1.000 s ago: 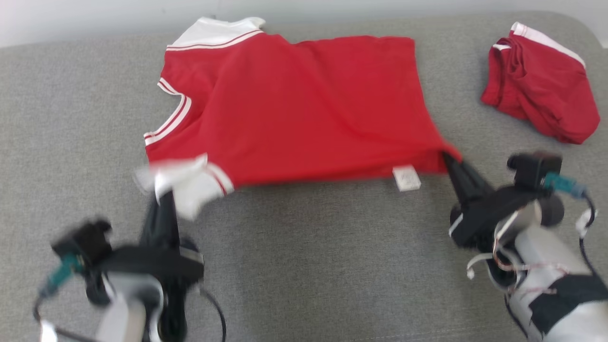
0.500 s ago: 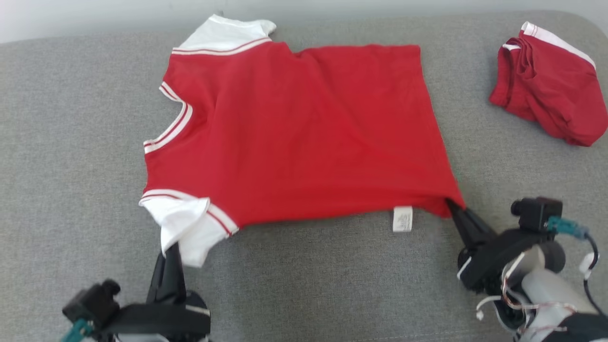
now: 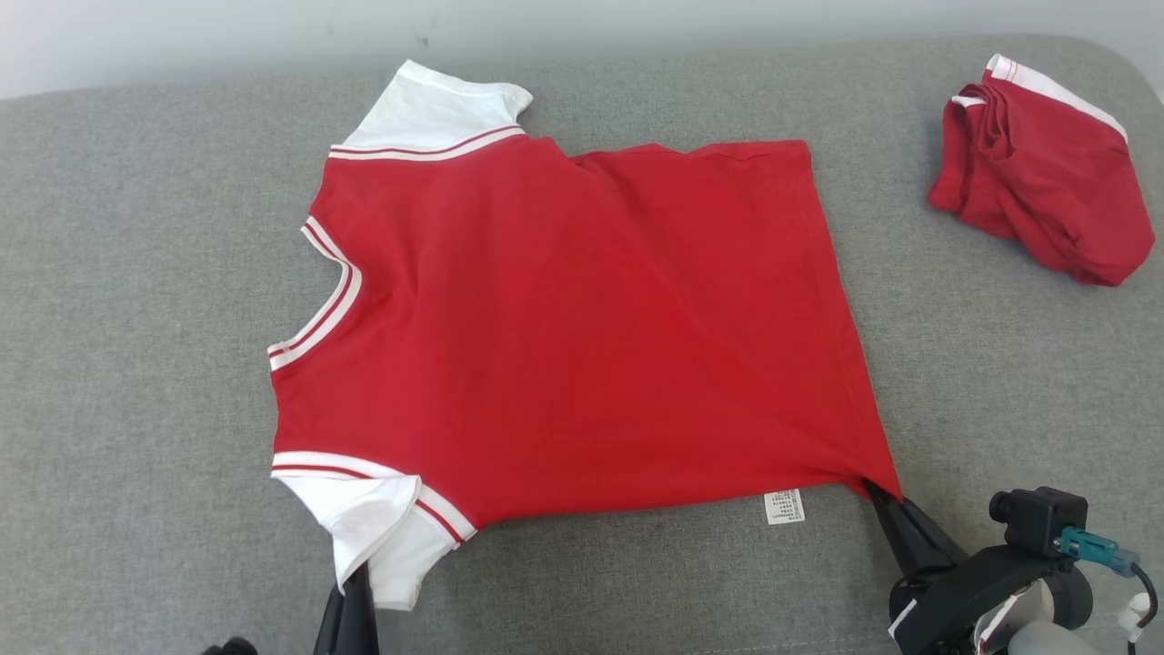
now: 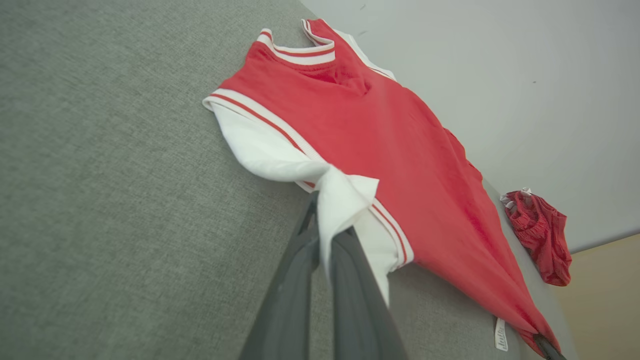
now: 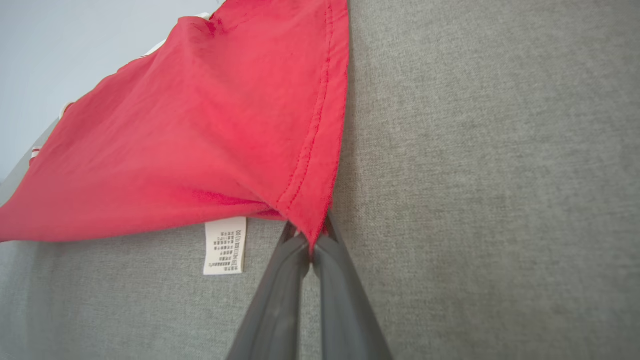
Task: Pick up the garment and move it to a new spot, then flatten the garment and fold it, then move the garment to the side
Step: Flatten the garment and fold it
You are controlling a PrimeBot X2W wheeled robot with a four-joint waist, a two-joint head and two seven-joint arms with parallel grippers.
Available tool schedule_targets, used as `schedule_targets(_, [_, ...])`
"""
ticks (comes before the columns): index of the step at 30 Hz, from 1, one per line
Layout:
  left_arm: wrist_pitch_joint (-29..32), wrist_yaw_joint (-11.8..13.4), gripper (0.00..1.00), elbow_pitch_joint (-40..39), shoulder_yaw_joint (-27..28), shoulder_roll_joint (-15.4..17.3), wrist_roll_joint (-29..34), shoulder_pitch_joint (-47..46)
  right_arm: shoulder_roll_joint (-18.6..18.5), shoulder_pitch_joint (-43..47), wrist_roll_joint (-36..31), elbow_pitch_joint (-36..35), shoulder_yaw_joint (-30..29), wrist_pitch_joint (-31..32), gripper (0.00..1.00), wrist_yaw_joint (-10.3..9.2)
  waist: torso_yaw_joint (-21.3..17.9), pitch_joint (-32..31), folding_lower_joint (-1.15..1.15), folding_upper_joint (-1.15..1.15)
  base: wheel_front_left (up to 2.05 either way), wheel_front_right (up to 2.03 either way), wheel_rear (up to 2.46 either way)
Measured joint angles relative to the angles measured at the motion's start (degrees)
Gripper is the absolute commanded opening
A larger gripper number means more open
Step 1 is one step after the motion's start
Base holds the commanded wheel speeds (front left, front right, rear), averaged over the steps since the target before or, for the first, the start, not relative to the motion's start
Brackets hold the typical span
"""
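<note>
Gripper, right: the right gripper (image 3: 880,496) is seen with its two fingers pressed together; the hem corner (image 5: 311,227) of the garment (image 3: 582,327) is pinched between the tips.
Gripper, left: the left gripper (image 4: 331,239) is likewise closed, and the cuff of the white sleeve (image 3: 382,537) is clamped in it; a fold of white cloth is draped over the fingertips.
Garment: it is spread on the grey cushion (image 3: 136,318), neckline toward the robot's left and hem toward its right. Most of the cloth lies flat. Shallow creases run toward the held hem corner, and the near sleeve is bunched where it is gripped.
Care label: the care label (image 3: 784,506) is exposed at the near edge, just beside the right gripper.
Elsewhere: a second red garment (image 3: 1046,173) lies crumpled at the far right, well apart.
Step in hand: flattening is judged to be under way. The near edge is held at both ends, and no fold has yet been made.
Progress: roughly the middle of the task is judged to have been reached; folding and the move aside remain.
Next move: both held points would need to be set down and let go without slack being let back in. The sleeve would need smoothing before a fold is begun.
Caution: an uneven pull could drag the far side askew.
</note>
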Motion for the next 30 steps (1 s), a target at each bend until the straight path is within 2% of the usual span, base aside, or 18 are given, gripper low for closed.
schedule_targets(10, [-0.4,0.9,0.0,-1.8,-3.3,0.2,0.2,2.5,-1.3,2.0,-0.4,-1.2,-0.8,-1.5,0.0,-0.2,0.8,0.2,0.0,0.0,0.0,0.0,0.0])
schedule_targets(16, [-0.4,1.4,0.0,-2.9,-2.6,0.2,1.0,4.5,-1.2,2.3,-0.5,-2.5,-0.5,-1.7,0.0,-0.58,1.7,0.1,0.0,0.0,0.0,0.0,0.0])
schedule_targets(25, [-0.4,1.5,0.0,-2.8,-2.3,0.9,2.4,5.7,-1.2,3.0,-2.0,-3.4,0.9,-1.7,0.0,-0.68,0.8,-0.8,0.0,0.0,0.0,0.0,0.0])
schedule_targets(29, [0.1,1.8,0.0,-2.8,-2.5,0.9,2.5,5.9,-1.8,5.1,-2.4,-3.6,0.9,-1.8,0.0,-1.44,0.5,-1.0,0.0,0.0,0.0,0.0,0.0])
schedule_targets(30, [0.1,1.9,0.0,-2.7,-2.3,0.9,2.5,6.2,-1.8,5.3,-2.4,-3.6,1.0,-1.8,0.04,-1.54,0.4,-1.1,0.0,0.0,0.0,0.0,0.0])
